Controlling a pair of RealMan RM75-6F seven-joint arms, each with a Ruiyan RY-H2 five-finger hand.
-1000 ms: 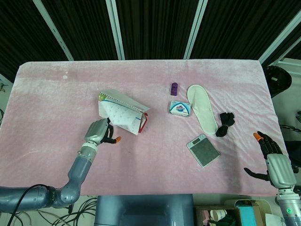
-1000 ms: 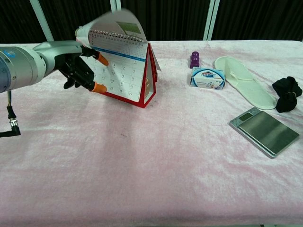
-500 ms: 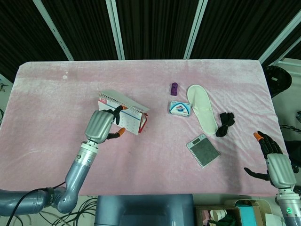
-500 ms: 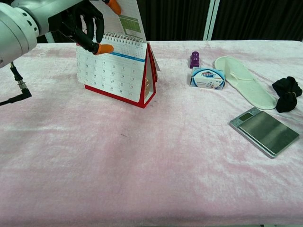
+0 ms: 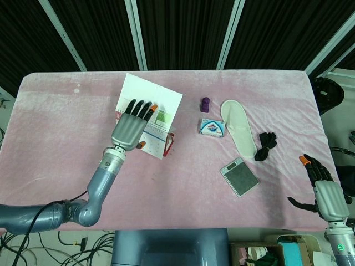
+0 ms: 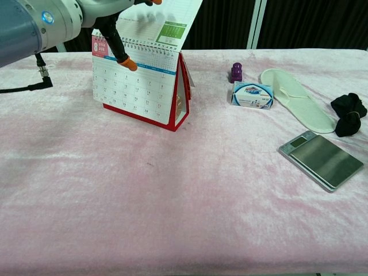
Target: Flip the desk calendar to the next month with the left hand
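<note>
Since half a second ago the left robot hand has carried the calendar's top page up from the spiral until it stands lifted above the stand, mid-flip.

From the head camera, the left robot hand (image 5: 131, 128) lies over the desk calendar (image 5: 145, 124) with fingers stretched forward against the raised page (image 5: 151, 95), which fans out past its fingertips; whether the thumb pinches the sheet I cannot tell. The right robot hand (image 5: 323, 187) waits far off at the surface's (image 5: 55, 138) near edge, fingers apart, holding nothing. From the chest camera, the calendar (image 6: 141, 86) stands upright just below the left robot hand (image 6: 115, 31), the page (image 6: 167, 20) tilted up and back over the binding, one orange-tipped finger touching the next month's sheet. The page looks about halfway over; next, I'd say, it needs pushing on over the spiral and down the back.
</note>
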